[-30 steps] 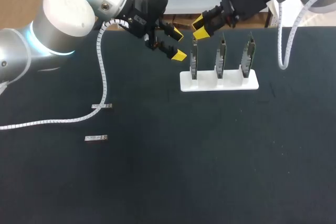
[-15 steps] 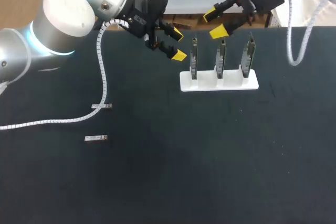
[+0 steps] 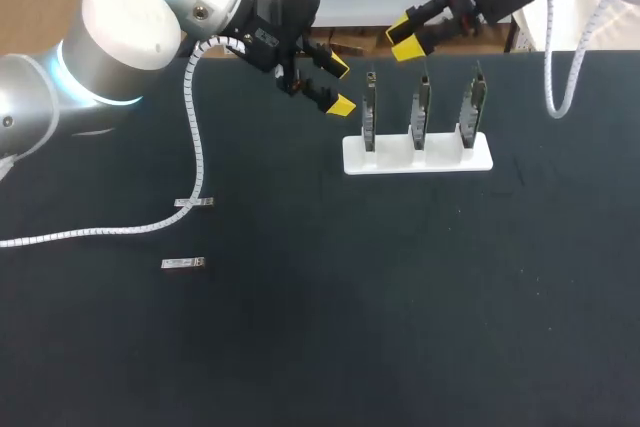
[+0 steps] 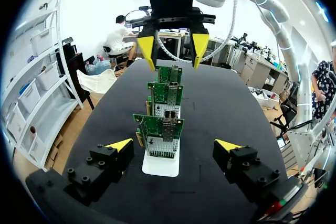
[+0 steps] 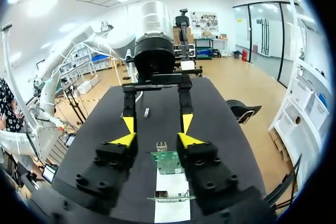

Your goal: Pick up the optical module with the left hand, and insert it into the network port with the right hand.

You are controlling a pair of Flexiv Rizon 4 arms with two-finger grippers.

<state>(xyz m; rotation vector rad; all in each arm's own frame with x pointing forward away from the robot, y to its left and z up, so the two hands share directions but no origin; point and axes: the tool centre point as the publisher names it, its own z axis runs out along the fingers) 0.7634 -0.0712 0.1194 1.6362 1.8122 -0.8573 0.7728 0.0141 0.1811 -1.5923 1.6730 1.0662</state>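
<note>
Over on the left of the table (image 3: 300,347), the far optical module (image 3: 194,203) and the near optical module (image 3: 183,263) lie flat, long axes running left to right across the head view; which end leads is too small to tell. The left gripper (image 3: 338,87) hangs empty, fingers apart, just beside the white stand (image 3: 417,159) holding three upright network cards (image 3: 420,107). The right gripper (image 3: 404,37) hovers above them, also spread and empty.
</note>
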